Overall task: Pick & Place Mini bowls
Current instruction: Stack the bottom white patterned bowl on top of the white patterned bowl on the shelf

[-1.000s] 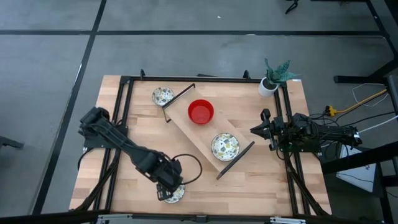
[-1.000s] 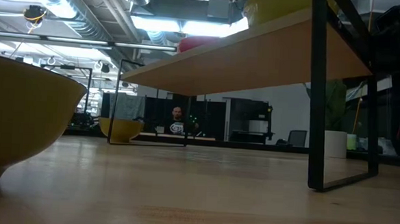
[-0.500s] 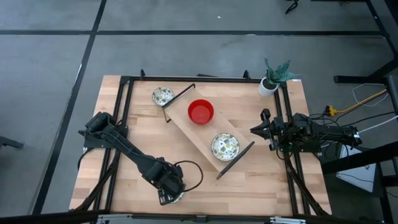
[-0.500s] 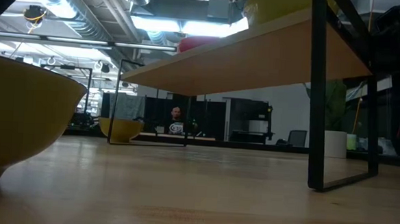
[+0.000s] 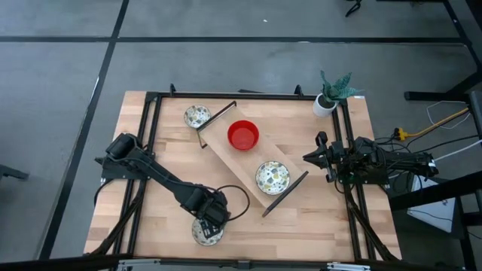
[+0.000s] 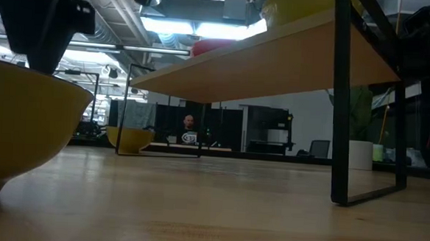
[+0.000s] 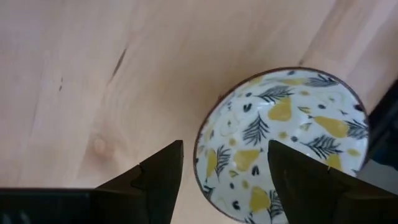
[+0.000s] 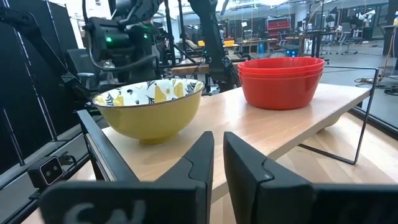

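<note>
Taking the wooden shelf (image 5: 252, 162) as the marker, the left gripper (image 5: 213, 214) hangs over the table's front edge, fingers spread and empty, directly above a patterned bowl (image 5: 206, 231). Another patterned bowl (image 5: 197, 116) sits behind the shelf's left end. On the shelf stand the stacked red bowls (image 5: 243, 135) and a third patterned bowl (image 5: 272, 177). The right gripper (image 5: 310, 157) waits beside the shelf's right end, fingers nearly closed, holding nothing.

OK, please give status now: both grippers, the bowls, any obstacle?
Left gripper open above front patterned bowl, empty. Right gripper shut, waiting beside shelf. Nothing in the way.
</note>
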